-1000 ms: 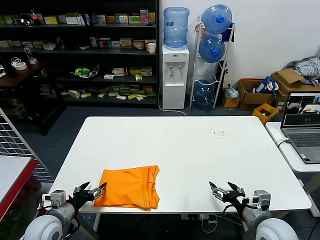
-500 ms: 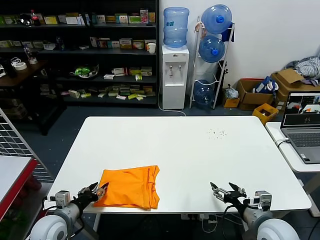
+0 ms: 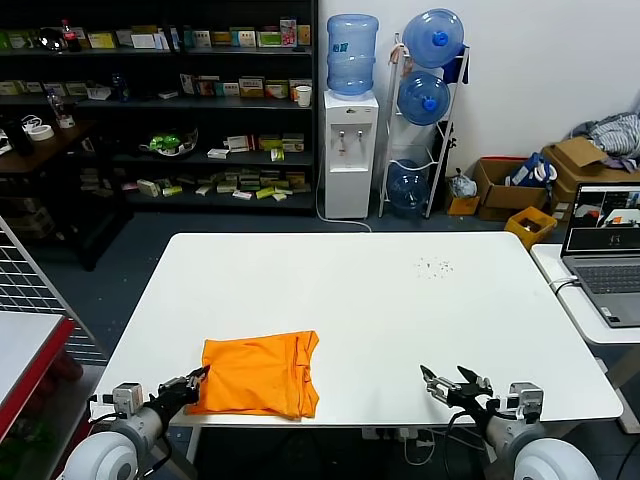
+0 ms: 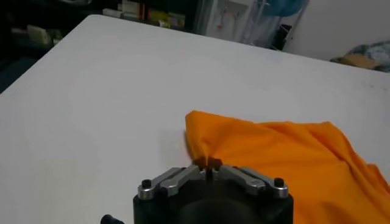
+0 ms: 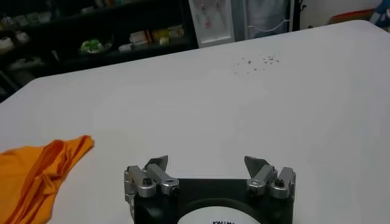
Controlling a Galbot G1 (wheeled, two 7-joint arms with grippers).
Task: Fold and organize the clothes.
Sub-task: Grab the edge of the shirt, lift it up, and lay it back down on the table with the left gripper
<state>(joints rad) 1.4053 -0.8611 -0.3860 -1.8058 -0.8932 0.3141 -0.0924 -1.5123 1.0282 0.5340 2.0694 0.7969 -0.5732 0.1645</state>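
Lying near the front edge of the white surface (image 3: 380, 300), towards the robot's left, the orange T-shirt (image 3: 258, 374) was already folded into a rough rectangle, with loose ridges along the side nearer the middle. The left gripper (image 3: 188, 385) sat at its front left corner, pressed together and pinching a small peak of the cloth there. The right gripper (image 3: 450, 384) hung spread and empty at the front edge, well apart from the shirt. Soft, light cotton like this would probably sag and drag if lifted by one corner, so a hold on two corners or along a folded edge looked safer
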